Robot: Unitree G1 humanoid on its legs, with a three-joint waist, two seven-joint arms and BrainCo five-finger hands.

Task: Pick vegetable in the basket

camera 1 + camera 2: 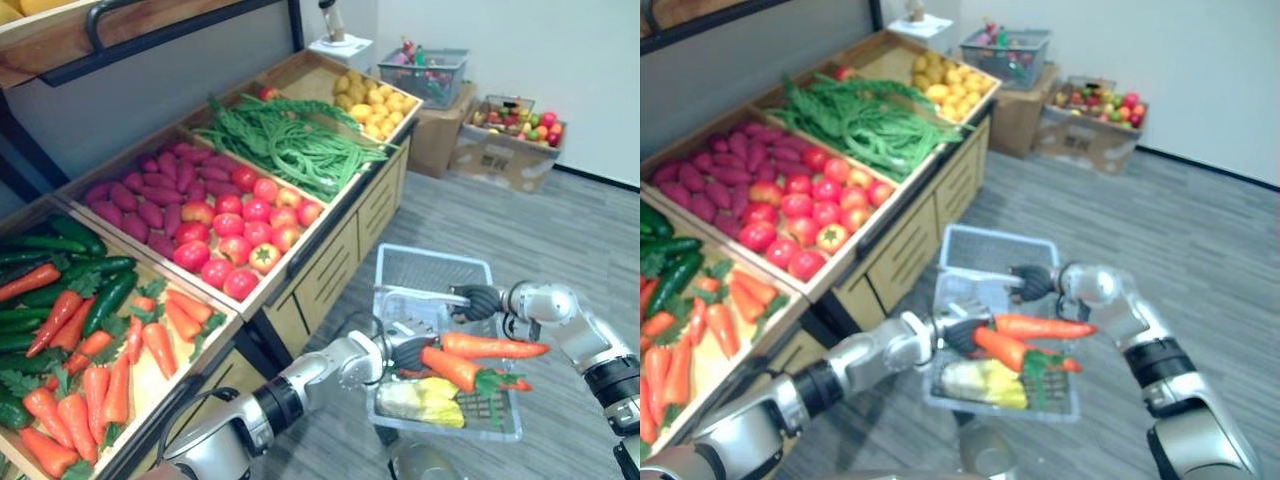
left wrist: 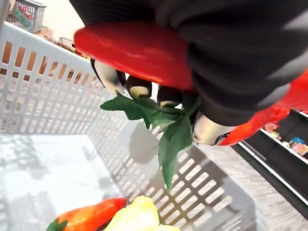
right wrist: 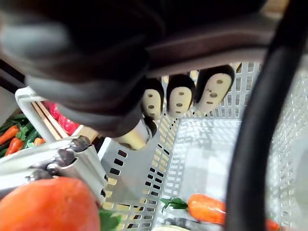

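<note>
Left eye view: left hand [image 1: 408, 352] grips tapered carrot [image 1: 452, 367] over slotted basket [image 1: 440, 251].

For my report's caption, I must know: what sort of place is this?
Probably a shop's produce section: a wooden display stand with bins of orange carrots, round red tomatoes and long green beans, plus a white plastic mesh shopping basket that the right hand holds.

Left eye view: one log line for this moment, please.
left hand holds orange carrot | right hand grips white plastic basket handle | carrot over basket
</note>
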